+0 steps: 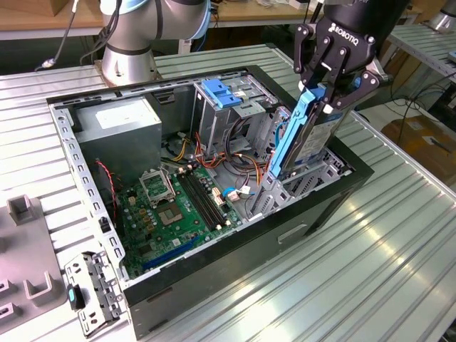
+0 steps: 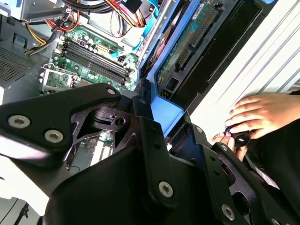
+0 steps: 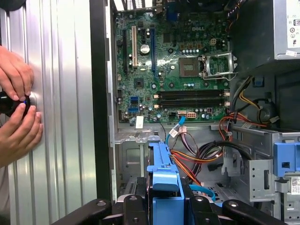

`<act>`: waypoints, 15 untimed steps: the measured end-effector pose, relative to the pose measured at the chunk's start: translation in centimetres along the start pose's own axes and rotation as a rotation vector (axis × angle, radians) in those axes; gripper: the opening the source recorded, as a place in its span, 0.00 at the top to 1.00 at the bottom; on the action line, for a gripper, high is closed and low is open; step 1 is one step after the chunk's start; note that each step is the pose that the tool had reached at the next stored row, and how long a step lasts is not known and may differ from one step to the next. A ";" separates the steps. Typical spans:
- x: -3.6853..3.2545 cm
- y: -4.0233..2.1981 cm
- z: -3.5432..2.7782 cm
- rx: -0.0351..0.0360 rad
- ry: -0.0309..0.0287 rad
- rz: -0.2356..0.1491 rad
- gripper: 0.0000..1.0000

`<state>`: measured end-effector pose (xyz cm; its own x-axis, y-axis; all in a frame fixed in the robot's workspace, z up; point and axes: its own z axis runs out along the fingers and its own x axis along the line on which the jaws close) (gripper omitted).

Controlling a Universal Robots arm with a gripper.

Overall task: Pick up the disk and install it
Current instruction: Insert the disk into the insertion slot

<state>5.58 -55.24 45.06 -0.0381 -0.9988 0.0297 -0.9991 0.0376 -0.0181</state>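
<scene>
- A robot arm's black end effector is clenched on the disk and holds it on edge and tilted over an open computer case lying on a ribbed metal worktop.
- The disk's blue plastic carrier edge faces the case interior. Its lower end reaches down to the metal drive cage at the exterior view's right end of the case; whether it touches the cage cannot be told.
- In the second wrist view the disk's underside shows a green circuit board framed by the blue carrier.
- White lettering runs across the end effector's housing in the exterior view.
- Inside the case lies a green motherboard with an empty processor socket. Red, orange and yellow cables run between it and the cage.
- A grey power supply box with a white sticker sits at the far corner, towards the exterior view's left. Its print is too small to make out.
- A blue latch with finger slots tops a second bay beside it.
- In the first wrist view, a person's two hands rest on the worktop beside the case, fingers around a small black knob.
</scene>
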 end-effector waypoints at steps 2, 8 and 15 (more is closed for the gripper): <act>0.05 0.00 0.12 0.0000 0.0001 0.000 0.63; 0.07 0.00 0.40 0.0000 -0.0002 0.000 0.63; 0.07 0.00 0.41 0.0000 0.0002 0.000 0.63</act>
<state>5.59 -55.32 44.65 -0.0381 -0.9988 0.0299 -0.9991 0.0375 -0.0181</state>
